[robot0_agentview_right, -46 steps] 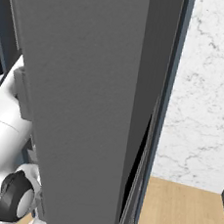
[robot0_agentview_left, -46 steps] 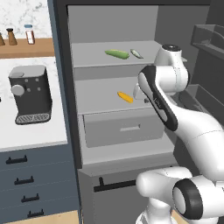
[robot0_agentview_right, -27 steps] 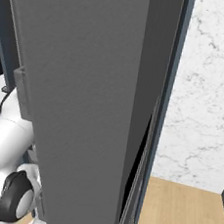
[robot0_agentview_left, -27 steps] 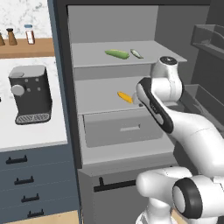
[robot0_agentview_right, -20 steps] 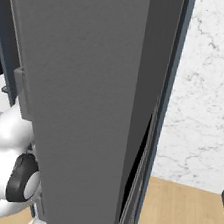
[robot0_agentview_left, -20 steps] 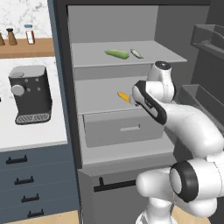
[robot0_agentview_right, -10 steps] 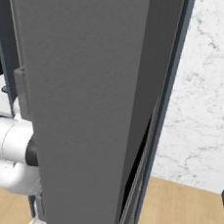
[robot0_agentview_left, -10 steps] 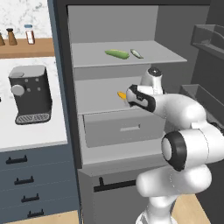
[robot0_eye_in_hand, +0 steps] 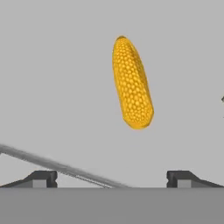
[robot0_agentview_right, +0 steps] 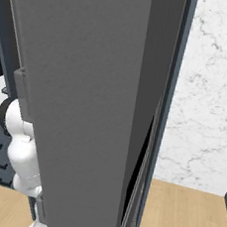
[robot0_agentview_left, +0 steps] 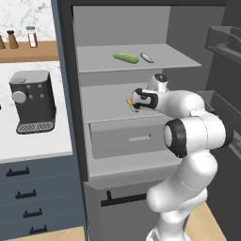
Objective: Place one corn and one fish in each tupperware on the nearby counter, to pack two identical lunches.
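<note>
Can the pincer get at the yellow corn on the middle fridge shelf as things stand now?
Probably yes. In the hand view the yellow corn lies bare on the grey shelf, ahead of the open pincer, with nothing between them. The fingertips stand wide apart and have not reached it.

Arm (robot0_agentview_left: 188, 141): glossy white, built of thick rounded segments, bulbous at each joint. Joints: dark grey to black rings and round end caps; one large dark disc (robot0_agentview_left: 175, 138) faces out on the widest segment. Wrist: white, with a small round cap (robot0_agentview_left: 161, 78) on top, dark in the centre. Hand (robot0_agentview_left: 143, 100): white shell with a black ring and dark face. Fingers (robot0_eye_in_hand: 41, 178): two small dark blocks with paler grey faces. White segments (robot0_agentview_right: 19, 149) also seen from the right.
</note>
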Controlling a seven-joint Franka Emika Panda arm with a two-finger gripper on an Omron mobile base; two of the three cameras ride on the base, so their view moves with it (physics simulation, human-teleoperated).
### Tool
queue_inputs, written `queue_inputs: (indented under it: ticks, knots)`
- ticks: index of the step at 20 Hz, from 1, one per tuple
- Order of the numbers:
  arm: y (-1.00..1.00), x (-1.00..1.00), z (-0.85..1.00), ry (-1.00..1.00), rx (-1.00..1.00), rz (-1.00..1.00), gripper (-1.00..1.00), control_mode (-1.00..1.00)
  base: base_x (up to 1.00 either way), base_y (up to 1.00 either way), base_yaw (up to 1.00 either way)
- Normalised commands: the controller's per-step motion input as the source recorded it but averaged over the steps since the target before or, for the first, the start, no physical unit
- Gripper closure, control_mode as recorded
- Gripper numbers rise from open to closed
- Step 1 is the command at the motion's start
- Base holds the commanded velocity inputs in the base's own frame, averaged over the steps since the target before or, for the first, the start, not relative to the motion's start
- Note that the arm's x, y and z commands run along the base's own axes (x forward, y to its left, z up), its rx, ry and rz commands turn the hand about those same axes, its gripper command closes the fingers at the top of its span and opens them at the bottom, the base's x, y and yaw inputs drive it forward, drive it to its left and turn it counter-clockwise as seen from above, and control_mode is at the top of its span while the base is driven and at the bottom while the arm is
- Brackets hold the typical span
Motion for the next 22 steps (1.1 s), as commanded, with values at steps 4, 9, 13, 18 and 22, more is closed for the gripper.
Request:
queue_inputs:
  ticks: [4, 9, 13, 18, 22]
  knots:
    - [0.00, 0.60, -0.13, 0.00, 0.00, 0.04, -1.00, -1.00, 0.00, 0.00, 0.00]
    - [0.00, 0.59, -0.19, 0.00, 0.00, 0.02, -1.00, -1.00, 0.00, 0.00, 0.00]
    - [0.00, 0.57, -0.31, 0.00, -0.01, 0.02, -1.00, -1.00, 0.00, 0.00, 0.00]
    - [0.01, 0.55, -0.32, 0.00, -0.02, 0.01, -1.00, -1.00, 0.00, 0.00, 0.00]
    - [0.21, 0.09, -0.43, 0.03, -0.08, 0.01, -1.00, -1.00, 0.00, 0.00, 0.00]
